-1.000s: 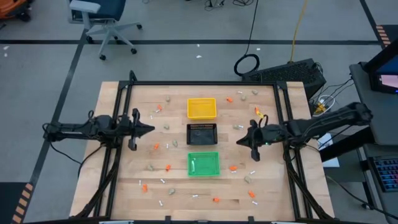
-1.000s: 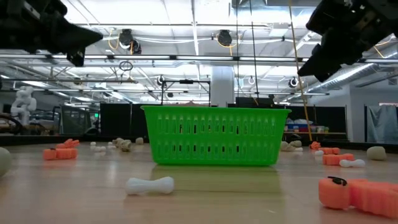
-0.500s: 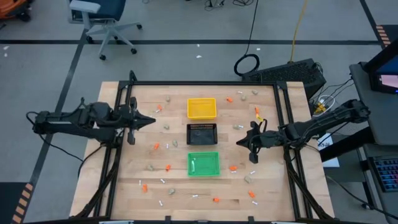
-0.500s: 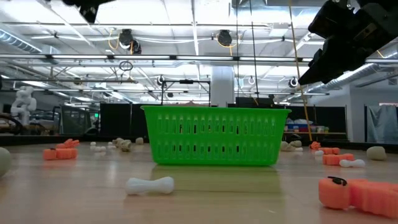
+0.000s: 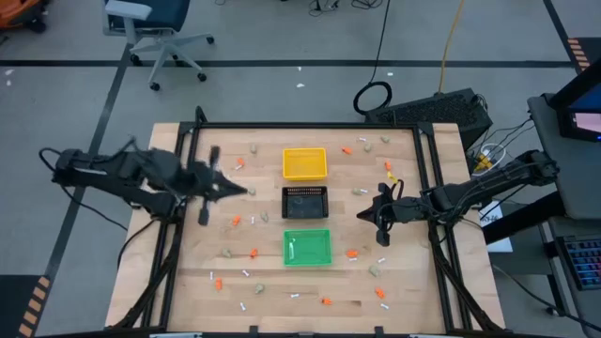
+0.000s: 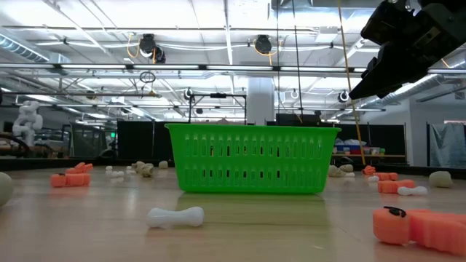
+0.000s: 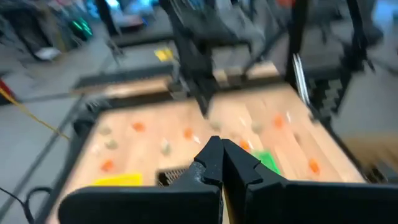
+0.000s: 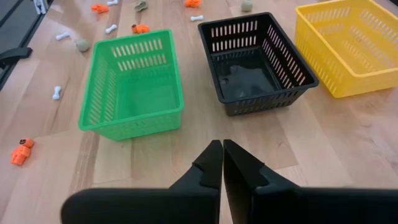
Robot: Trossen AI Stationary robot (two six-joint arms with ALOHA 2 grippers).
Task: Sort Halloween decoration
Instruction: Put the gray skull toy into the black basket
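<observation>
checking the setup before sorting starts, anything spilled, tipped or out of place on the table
Nothing tipped or damaged. The yellow tray, black tray and green tray sit upright in a column, all apparently empty. The small decoration pieces lie scattered over the table, none sorted yet.

We see the left arm [image 5: 141, 174] smeared by motion blur in the high view. The whole left wrist view is blurred, so the scattered orange bits [image 7: 138, 127] on the counter [image 7: 205, 124] lack any shape. The low view crops the right arm [image 6: 408, 44] at its top right edge.
</observation>
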